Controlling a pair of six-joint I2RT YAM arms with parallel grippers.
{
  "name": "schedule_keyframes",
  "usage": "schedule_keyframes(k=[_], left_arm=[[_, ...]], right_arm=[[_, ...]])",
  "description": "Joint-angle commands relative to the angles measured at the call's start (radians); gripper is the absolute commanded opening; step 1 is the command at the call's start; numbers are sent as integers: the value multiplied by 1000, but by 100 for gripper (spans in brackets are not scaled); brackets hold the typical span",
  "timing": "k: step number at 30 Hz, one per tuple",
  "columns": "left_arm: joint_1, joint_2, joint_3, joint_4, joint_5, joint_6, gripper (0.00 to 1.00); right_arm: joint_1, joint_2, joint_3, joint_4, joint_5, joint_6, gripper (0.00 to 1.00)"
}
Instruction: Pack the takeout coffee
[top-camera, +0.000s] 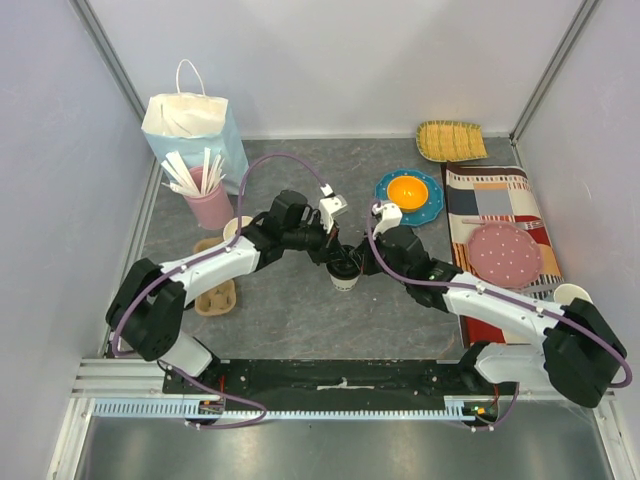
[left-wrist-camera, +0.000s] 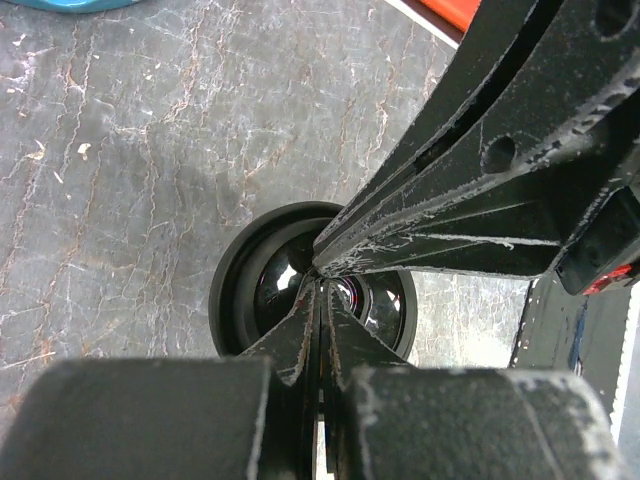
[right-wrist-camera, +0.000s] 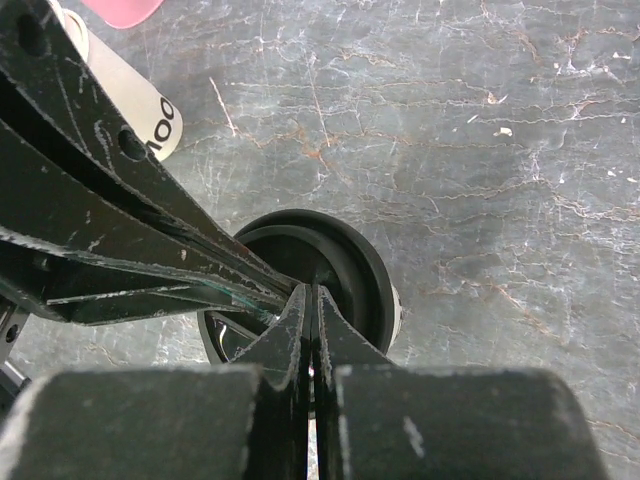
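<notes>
**Scene from above and from both wrists.** The grey marbled counter (top-camera: 300, 320) is carrying everything. At its far left a white-and-blue paper bag (top-camera: 195, 125) is standing, its lower edge partly hidden behind a pink cup of white sticks (top-camera: 205, 205). A striped placemat (top-camera: 500, 195) is lying at the right, partly covered by a pink plate (top-camera: 505, 253).

The left arm (top-camera: 215, 262) and right arm (top-camera: 480, 300) are converging at mid-counter, where the takeout coffee (top-camera: 344, 280) is standing upright. From above its white wall and part of its lid are showing. The left end effector (left-wrist-camera: 320, 295) and right end effector (right-wrist-camera: 308, 298) are both clenched, grasping nothing, and are crossing over the black lid (left-wrist-camera: 250, 290). Whether the tips are touching the lid is hard to make out.
</notes>
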Motion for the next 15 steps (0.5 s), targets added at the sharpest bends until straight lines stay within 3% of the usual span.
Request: schedule_keyframes(k=[1, 15], left_arm=[[-1, 4, -19, -31, -33, 14, 2], [2, -142, 69, -29, -22, 17, 2]], right_arm=[[-12, -7, -70, -26, -26, 32, 0], [-12, -44, 185, -167, -36, -71, 0]])
